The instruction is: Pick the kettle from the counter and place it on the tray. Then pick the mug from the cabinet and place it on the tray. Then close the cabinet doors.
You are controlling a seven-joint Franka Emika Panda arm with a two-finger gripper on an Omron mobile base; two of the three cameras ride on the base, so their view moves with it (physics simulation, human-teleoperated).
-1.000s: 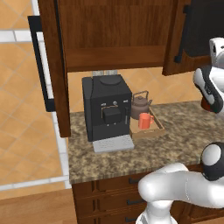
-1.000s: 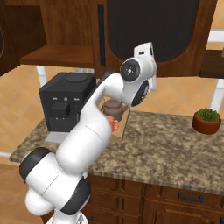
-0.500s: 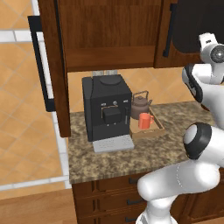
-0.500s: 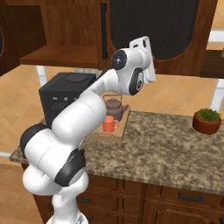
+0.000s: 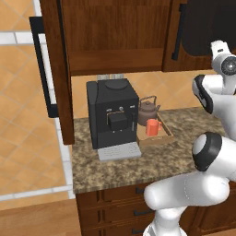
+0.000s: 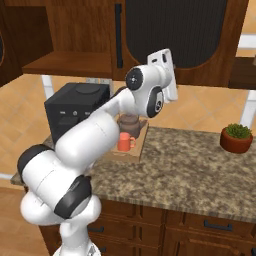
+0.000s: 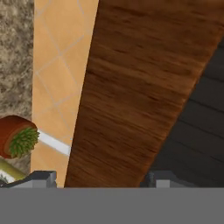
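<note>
Your claw (image 7: pixel 100 177) sits right up against the wooden frame of a cabinet door (image 7: pixel 144 83), its two tips spread wide apart with nothing held between them; the wood fills the gap ahead of them. Down past the tips you see a potted plant (image 7: pixel 17 136) against the tiled wall. From the base cameras, your arm rises over the counter (image 6: pixel 200 165) with the hand raised to the cabinet doors (image 6: pixel 185 35). On the counter below, the tray (image 5: pixel 162 137) lies just beside the black coffee machine (image 5: pixel 113 115), and both the kettle (image 5: pixel 147 109) and the orange mug (image 5: pixel 152 126) stand on it, the mug in front of the kettle. Farther back, the left cabinet door (image 5: pixel 55 69) stands swung open, its black bar handle facing out.
</note>
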